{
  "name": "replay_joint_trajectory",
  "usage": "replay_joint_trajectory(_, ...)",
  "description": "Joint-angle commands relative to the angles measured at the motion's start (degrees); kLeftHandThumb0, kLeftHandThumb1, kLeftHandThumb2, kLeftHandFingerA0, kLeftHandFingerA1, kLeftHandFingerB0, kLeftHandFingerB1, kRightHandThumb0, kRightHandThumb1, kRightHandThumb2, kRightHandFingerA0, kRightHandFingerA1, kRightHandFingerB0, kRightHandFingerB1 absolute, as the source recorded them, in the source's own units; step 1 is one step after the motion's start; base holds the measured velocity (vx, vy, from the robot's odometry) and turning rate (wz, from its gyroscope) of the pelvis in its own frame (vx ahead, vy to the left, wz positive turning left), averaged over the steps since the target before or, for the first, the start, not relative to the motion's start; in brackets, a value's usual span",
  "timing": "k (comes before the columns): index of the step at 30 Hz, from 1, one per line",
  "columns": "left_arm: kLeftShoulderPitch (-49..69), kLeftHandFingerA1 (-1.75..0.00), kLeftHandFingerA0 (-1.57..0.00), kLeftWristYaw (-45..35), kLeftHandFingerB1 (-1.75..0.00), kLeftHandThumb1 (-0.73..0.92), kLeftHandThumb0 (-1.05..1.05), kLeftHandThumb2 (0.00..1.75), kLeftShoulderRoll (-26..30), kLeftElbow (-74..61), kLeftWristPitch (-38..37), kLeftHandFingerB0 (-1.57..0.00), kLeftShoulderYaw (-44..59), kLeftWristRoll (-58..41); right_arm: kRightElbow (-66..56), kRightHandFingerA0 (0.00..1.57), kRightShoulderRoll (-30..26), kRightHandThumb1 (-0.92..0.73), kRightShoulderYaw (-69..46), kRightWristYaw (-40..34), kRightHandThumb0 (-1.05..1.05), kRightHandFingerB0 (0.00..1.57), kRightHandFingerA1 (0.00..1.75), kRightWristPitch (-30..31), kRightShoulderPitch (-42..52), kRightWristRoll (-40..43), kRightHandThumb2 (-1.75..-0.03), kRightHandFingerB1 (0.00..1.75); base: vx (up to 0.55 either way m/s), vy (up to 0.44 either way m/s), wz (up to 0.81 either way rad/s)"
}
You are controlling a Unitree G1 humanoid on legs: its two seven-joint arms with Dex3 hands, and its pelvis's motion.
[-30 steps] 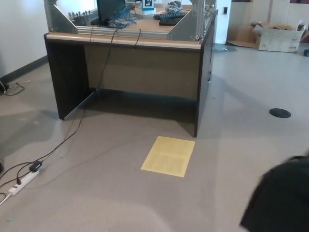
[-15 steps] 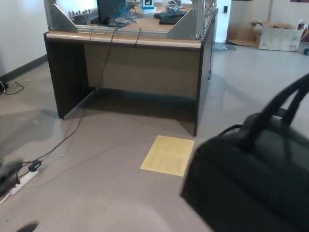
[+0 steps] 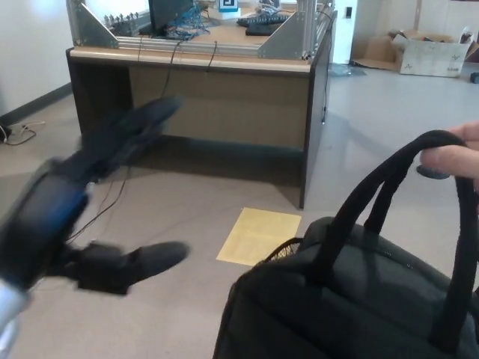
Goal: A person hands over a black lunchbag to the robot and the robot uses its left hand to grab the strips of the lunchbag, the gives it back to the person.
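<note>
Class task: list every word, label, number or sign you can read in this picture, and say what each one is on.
No text here can be read.
Card on the desk: a black-and-white marker pattern, cut off by the frame, no legible letters.
Cardboard box: any print is too small to read.
Yellow sheet on the floor: no writing visible.
Lunchbag: no visible label or brand.

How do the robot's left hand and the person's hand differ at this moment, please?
The left hand is black and blurred; the person's hand is bare and sharper. The left hand is open, fingers spread, holding nothing; the person's hand grips the straps of the lunchbag. The left hand is left of the bag, apart from it; the person's hand is at the picture's right edge. Both are raised above the floor.
</note>
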Motion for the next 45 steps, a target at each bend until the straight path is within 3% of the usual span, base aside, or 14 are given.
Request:
replay_joint_trajectory(1, -18.25, -0.42, -0.09, -1.40, -0.24, 0.43, -0.70, 0.73, -3.66, -8.07, 27.68, -0.11, -14.74, 8.83, 0.81, 0.46, -1.27, -0.59, 0.93, -0.65, -0.59, 0.25, 0.43, -0.52, -0.64, -1.24, -0.58, 0.30, 0.00, 0.000, 0.00)
replay_joint_trajectory(20, -30.69, -0.33, -0.04, 0.70, -0.17, 0.47, -0.71, 0.82, -15.41, -1.87, 36.78, -0.05, -31.01, 23.14, 0.38, 0.49, 0.21, -0.57, 2.14, -1.07, -0.56, 0.27, 0.45, 0.52, -1.48, -1.25, -0.57, 0.31, 0.00, 0.000, 0.00)
replay_joint_trajectory(21, -31.30, -0.32, -0.11, 1.04, -0.21, 0.57, -0.66, 0.57, -15.79, -1.05, 36.87, -0.03, -31.78, 24.43, 0.38, 0.49, 0.15, -0.56, 2.30, -1.08, -0.59, 0.27, 0.46, 0.42, -1.39, -1.40, -0.58, 0.31, 0.00, 0.000, 0.00)
replay_joint_trajectory(24, -32.68, -0.31, -0.10, 2.19, -0.21, 0.56, -0.65, 0.57, -17.11, 0.92, 37.20, -0.05, -32.90, 26.74, 0.29, 0.48, 0.19, -0.57, 2.49, -0.80, -0.58, 0.27, 0.45, 0.49, -1.29, -1.28, -0.57, 0.31, 0.00, 0.000, 0.00)
replay_joint_trajectory(25, -33.09, -0.33, -0.04, 2.51, -0.21, 0.45, -0.69, 0.80, -17.44, 1.56, 37.08, -0.07, -32.99, 26.99, 0.30, 0.48, 0.20, -0.57, 2.53, -0.79, -0.58, 0.26, 0.45, 0.57, -1.30, -1.29, -0.58, 0.31, 0.00, 0.000, 0.00)
replay_joint_trajectory(29, -35.29, -0.30, -0.03, 2.78, -0.22, 0.42, -0.63, 0.78, -18.23, 4.17, 37.04, -0.04, -33.21, 28.82, 0.26, 0.49, 0.37, -0.56, 2.75, -0.83, -0.59, 0.27, 0.45, 0.49, -1.32, -1.26, -0.58, 0.31, 0.00, 0.000, 0.00)
replay_joint_trajectory(33, -36.73, -0.36, -0.01, 2.17, -0.27, 0.38, -0.52, 0.77, -17.90, 5.99, 37.29, 0.00, -33.19, 30.43, 0.16, 0.48, 0.16, -0.57, 3.09, -0.68, -0.60, 0.26, 0.45, 0.47, -0.95, -1.57, -0.58, 0.31, 0.00, 0.000, 0.00)
replay_joint_trajectory(34, -36.83, -0.28, -0.05, 1.69, -0.20, 0.52, -0.47, 0.59, -17.65, 6.31, 37.43, -0.05, -32.93, 30.38, 0.13, 0.48, 0.22, -0.57, 3.11, -0.45, -0.59, 0.26, 0.45, 0.42, -0.91, -1.45, -0.58, 0.31, 0.00, 0.000, 0.00)
replay_joint_trajectory(36, -37.69, -0.30, -0.04, -0.23, -0.15, 0.47, -0.52, 0.71, -16.46, 7.00, 39.01, -0.02, -33.21, 31.07, 0.26, 0.48, 0.02, -0.57, 3.19, -0.18, -0.61, 0.26, 0.45, 0.16, -0.93, -1.48, -0.58, 0.31, 0.00, 0.000, 0.00)
replay_joint_trajectory(38, -38.34, -0.31, -0.07, -2.05, -0.19, 0.55, -0.50, 0.57, -15.08, 7.05, 39.76, 0.00, -33.54, 31.97, 0.33, 0.47, -0.17, -0.58, 3.49, 0.15, -0.61, 0.25, 0.45, -0.21, -0.92, -1.67, -0.58, 0.31, 0.00, 0.000, 0.00)
replay_joint_trajectory(39, -38.51, -0.42, -0.01, -2.70, -0.25, 0.33, -0.49, 0.75, -14.26, 7.21, 39.44, 0.00, -33.56, 32.32, 0.32, 0.47, -0.22, -0.58, 3.54, 0.37, -0.61, 0.26, 0.45, -0.25, -1.00, -1.57, -0.58, 0.31, 0.00, 0.000, 0.00)
replay_joint_trajectory(42, -39.67, -0.40, 0.00, -6.07, -0.25, 0.32, -0.48, 0.74, -10.58, 7.76, 38.58, 0.00, -34.24, 33.55, 0.70, 0.47, -0.29, -0.58, 3.80, 0.28, -0.62, 0.26, 0.45, -0.83, -1.29, -1.84, -0.59, 0.31, 0.00, 0.000, 0.00)
replay_joint_trajectory(43, -40.60, -0.31, -0.06, -8.67, -0.16, 0.48, -0.47, 0.59, -8.65, 7.31, 39.42, -0.01, -34.55, 33.74, 0.71, 0.47, -0.49, -0.59, 4.10, 0.00, -0.64, 0.26, 0.45, -1.05, -1.30, -2.31, -0.59, 0.31, 0.00, 0.000, 0.00)
replay_joint_trajectory(45, -41.26, -0.37, -0.05, -10.47, -0.17, 0.41, -0.46, 0.70, -7.22, 7.30, 39.40, 0.00, -34.45, 33.53, 0.77, 0.48, -0.47, -0.62, 4.13, 0.03, -0.63, 0.27, 0.45, -1.12, -1.48, -2.25, -0.59, 0.31, 0.00, 0.000, 0.00)
